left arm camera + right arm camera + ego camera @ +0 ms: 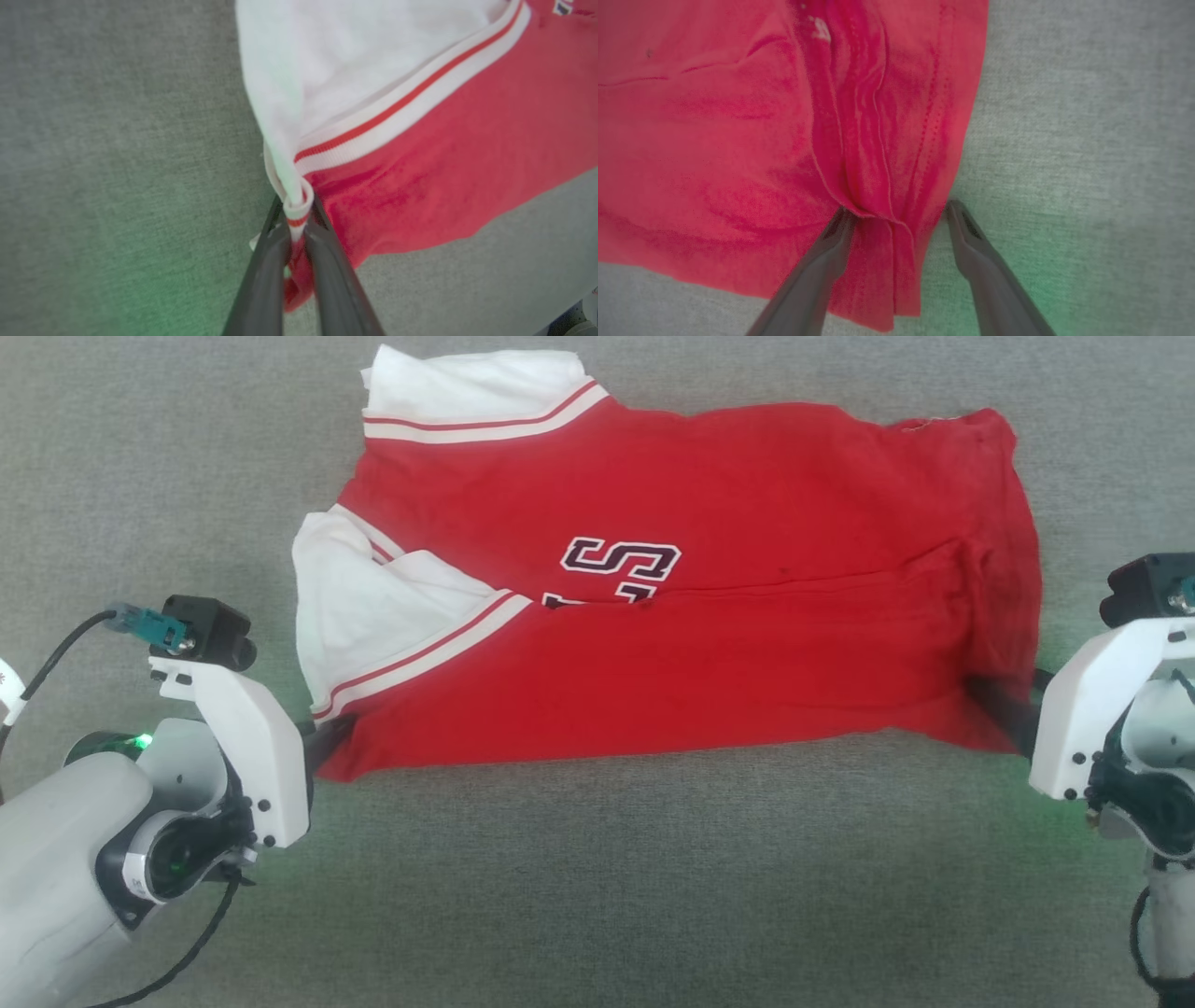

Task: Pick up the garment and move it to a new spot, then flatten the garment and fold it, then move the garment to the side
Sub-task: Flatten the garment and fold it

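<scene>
The garment (709, 644) lies half-folded on the grey surface (597, 896). The left gripper (299, 210) pinches the striped sleeve trim at the near corner. The right gripper (899, 210) stands spread astride the hem corner. Risk: lifting before the right side clamps drags the cloth askew, and the thin left pinch may slip.

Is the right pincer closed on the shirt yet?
No, the right pincer stands wide open, with the garment loose between its fingers.
</scene>
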